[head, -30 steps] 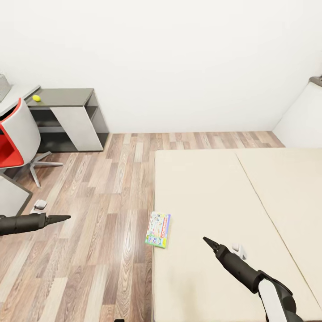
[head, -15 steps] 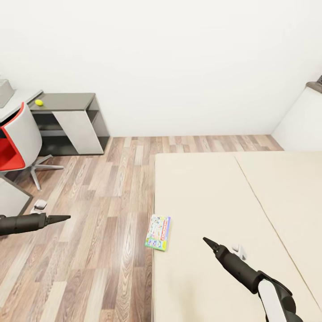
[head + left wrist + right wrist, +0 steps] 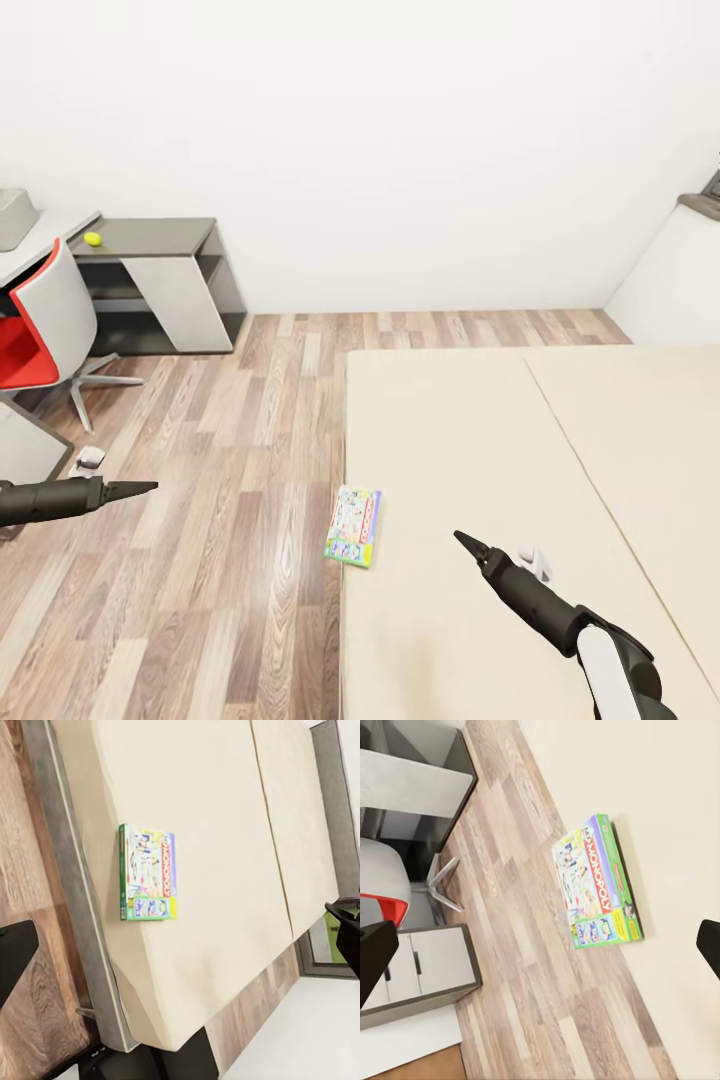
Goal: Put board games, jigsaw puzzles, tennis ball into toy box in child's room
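A green-edged board game (image 3: 353, 527) with a cartoon cover lies flat on the left edge of the beige bed (image 3: 480, 440); it is also seen in the wrist views (image 3: 148, 873) (image 3: 595, 882). The yellow-green tennis ball (image 3: 92, 238) rests on the dark grey section of the table (image 3: 160, 236) at the far left. At the picture's left edge a pale grey toy box (image 3: 15, 218) stands on the pale tabletop. My left gripper (image 3: 145, 487) hangs over the floor, open and empty. My right gripper (image 3: 462, 540) hovers over the mattress to the right of the game, open and empty.
A red and white swivel chair (image 3: 45, 320) stands in front of the table. Wood-plank floor (image 3: 250, 450) runs between the table and the bed. A white wall closes the back, and a white unit (image 3: 675, 280) rises at the far right.
The whole picture has shifted: the table, ball and board game sit a little lower and the toy box shows more, so the camera moved. Both arms hold the same pose.
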Available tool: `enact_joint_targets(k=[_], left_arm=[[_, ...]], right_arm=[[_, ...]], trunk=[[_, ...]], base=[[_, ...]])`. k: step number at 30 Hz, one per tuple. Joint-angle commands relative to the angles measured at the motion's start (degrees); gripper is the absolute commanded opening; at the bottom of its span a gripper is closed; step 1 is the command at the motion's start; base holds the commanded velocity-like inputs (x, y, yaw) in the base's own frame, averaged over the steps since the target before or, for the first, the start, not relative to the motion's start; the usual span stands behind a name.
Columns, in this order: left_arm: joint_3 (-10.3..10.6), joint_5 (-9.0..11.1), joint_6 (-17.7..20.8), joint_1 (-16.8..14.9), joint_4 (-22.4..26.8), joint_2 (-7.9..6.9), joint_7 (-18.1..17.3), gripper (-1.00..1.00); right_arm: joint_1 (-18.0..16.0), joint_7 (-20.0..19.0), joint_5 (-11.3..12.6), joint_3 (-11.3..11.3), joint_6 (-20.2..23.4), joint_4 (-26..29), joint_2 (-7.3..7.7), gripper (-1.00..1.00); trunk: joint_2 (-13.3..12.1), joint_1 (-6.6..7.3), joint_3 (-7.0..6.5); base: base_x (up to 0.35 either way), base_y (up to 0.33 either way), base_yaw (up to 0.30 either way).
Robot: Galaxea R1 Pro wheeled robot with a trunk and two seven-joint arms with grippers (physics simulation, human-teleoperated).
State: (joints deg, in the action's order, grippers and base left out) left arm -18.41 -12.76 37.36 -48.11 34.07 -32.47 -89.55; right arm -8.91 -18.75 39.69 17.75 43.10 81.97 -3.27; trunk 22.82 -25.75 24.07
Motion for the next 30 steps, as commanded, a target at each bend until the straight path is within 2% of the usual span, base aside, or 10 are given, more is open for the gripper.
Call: enact_joint_targets(k=[1,4,12,30], left_arm=[[-0.3,-0.6,0.6,-0.1,0.0,0.04,-0.5,1.00],[-0.3,-0.6,0.6,-0.1,0.0,0.04,-0.5,1.00],[-0.3,-0.6,0.6,-0.1,0.0,0.04,-0.5,1.00],[-0.3,-0.6,0.6,-0.1,0.0,0.04,-0.5,1.00]], right_arm=[[-0.1,-0.2,-0.1,0.2,0.4,0.0,-0.06,1.00],[-0.1,-0.2,-0.1,0.1,0.4,0.0,-0.08,1.00],[-0.1,-0.2,-0.1,-1.9,0.1,-0.2,0.01,1.00],[-0.1,-0.2,-0.1,-2.2,0.1,-1.2,0.16,1.00]], trunk=[[0.1,-0.03,-0.01],[0.1,-0.03,-0.30],[0.1,-0.03,-1.06],[0.1,-0.03,-2.77]], base=[[0.000,0.000,0.000],[0.000,0.000,0.000],[0.000,0.000,0.000],[0.000,0.000,0.000]])
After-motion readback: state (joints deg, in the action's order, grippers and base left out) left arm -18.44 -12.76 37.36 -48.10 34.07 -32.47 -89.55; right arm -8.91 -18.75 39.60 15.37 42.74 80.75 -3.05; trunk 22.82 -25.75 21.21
